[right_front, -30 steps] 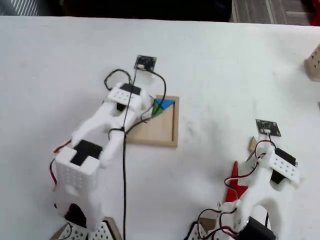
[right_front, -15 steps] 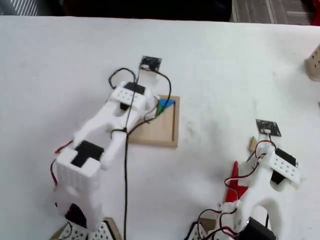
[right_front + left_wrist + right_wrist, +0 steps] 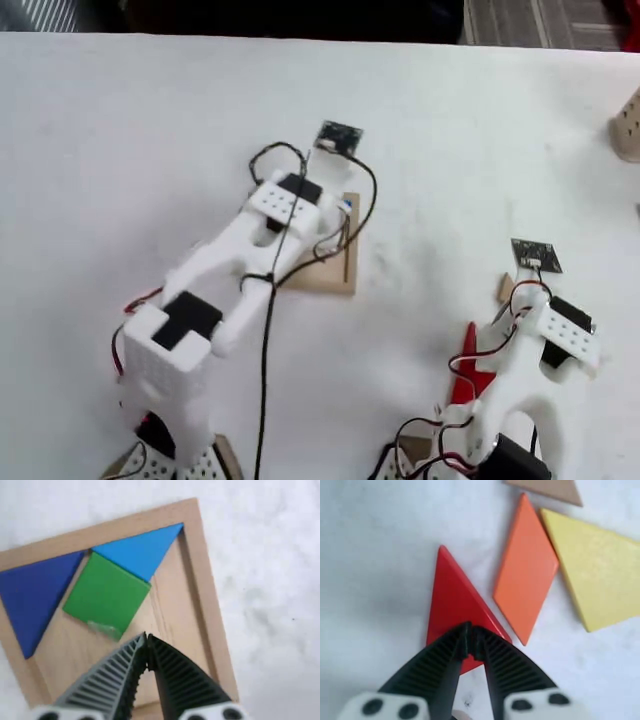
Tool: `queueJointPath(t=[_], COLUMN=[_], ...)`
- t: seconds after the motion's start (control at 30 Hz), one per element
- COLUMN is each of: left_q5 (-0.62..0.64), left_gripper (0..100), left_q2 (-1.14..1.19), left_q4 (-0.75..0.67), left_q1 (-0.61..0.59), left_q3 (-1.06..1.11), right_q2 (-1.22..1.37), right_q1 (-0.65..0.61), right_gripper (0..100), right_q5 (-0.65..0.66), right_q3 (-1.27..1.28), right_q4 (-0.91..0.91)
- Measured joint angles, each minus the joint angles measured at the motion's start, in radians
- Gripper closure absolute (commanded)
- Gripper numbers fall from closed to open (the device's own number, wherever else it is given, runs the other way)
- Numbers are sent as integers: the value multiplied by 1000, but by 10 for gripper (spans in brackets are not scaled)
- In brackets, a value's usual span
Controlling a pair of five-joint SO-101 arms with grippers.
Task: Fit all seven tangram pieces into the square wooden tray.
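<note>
**Tray (image 3: 206,580) has three pieces in, four left**

The tray lies mid-table under the left arm. Inside it, a dark-blue triangle (image 3: 35,595), a green square (image 3: 106,594) and a light-blue triangle (image 3: 142,550) sit packed together along one side. The left claw (image 3: 146,645) is clenched and empty, just beside the square's corner. The right claw (image 3: 470,632) is also clenched with nothing in it, its tips over the red triangle (image 3: 451,600). That piece looks next. Spread the jaws wide, straddle two edges and lift it level, keeping clear of the orange piece (image 3: 526,570) beside it.
</note>
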Motion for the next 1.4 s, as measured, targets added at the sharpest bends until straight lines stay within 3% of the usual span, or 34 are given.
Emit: queueJointPath(t=[0.27,0.5,1.0,1.17,1.4], left_q5=[-2,-2,-2,-2,-2], left_gripper=[978,978,978,978,978], left_q2=[-2,-2,-78,-80,80], left_q4=[-295,-376,-322,-399,-410], left_q1=[0,-28,11,11,9], left_q3=[146,155,163,163,64], right_q2=[0,0,0,0,0], right_q1=[0,0,0,0,0], right_gripper=[979,979,980,980,980], right_q5=[0,0,0,0,0], right_q3=[0,0,0,0,0], right_q4=[0,0,0,0,0])
